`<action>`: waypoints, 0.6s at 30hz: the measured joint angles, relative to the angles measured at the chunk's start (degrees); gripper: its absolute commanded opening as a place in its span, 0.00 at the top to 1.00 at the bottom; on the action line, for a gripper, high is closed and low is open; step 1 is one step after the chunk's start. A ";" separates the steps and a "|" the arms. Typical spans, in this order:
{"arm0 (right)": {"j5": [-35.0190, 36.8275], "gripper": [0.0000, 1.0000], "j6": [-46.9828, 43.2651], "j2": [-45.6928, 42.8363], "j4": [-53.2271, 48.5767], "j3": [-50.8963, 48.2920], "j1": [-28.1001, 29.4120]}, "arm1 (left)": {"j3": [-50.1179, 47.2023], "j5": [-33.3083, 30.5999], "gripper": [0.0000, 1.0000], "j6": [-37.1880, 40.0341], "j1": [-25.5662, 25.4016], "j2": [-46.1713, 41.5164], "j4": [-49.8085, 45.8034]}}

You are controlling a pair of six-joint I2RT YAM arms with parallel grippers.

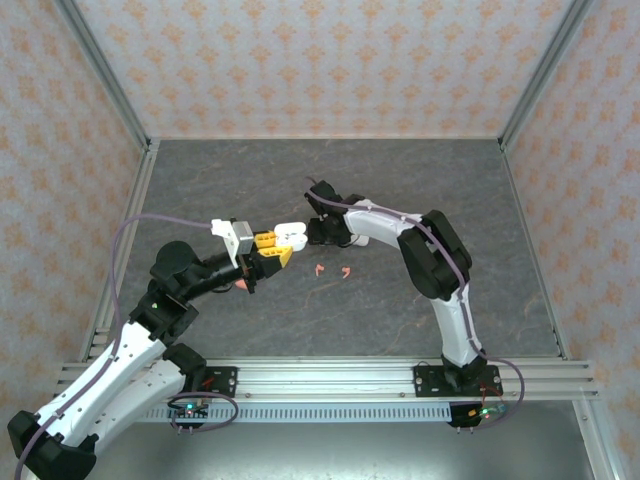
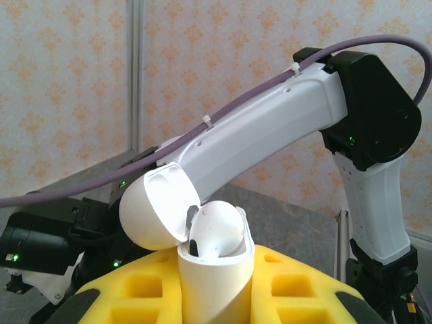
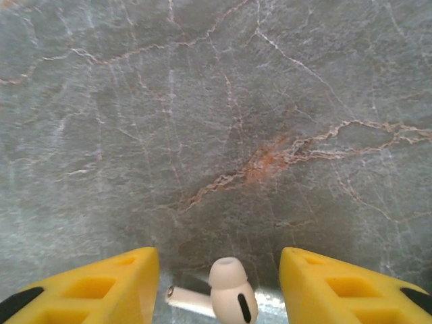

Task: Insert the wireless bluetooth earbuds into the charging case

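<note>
We see the left gripper (image 1: 272,248) clamped on the white charging case (image 2: 216,277), its yellow fingers (image 2: 135,287) pressing the case's lower body from both sides and holding it upright above the table (image 1: 250,190). The lid (image 2: 152,209) is swung open to the case's left in the left wrist view, and one white bud (image 2: 217,228) already sits in the mouth of the case. Well below the case, on its far-right side from above, the right gripper (image 1: 322,230) points down; its fingers (image 3: 94,287) stand wide apart, and a second white earbud (image 3: 228,291) lies between them without touching either pad, stem pointing left. Two coral-red earbuds (image 1: 333,270) lie on the table near the case, on its near-right side, close together but apart.
</note>
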 measured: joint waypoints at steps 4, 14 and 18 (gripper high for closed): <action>1.51 0.53 -1.27 0.07 -1.03 0.33 0.63 | 0.00 0.00 1.00 0.00 0.00 0.00 0.00; 2.99 0.56 -3.02 -1.44 -1.22 -2.21 0.87 | 0.00 -0.83 1.00 0.11 0.00 0.00 0.00; 3.39 0.56 -3.45 -2.62 -1.49 -3.98 0.96 | 0.00 -0.85 1.00 0.42 0.00 0.02 -0.02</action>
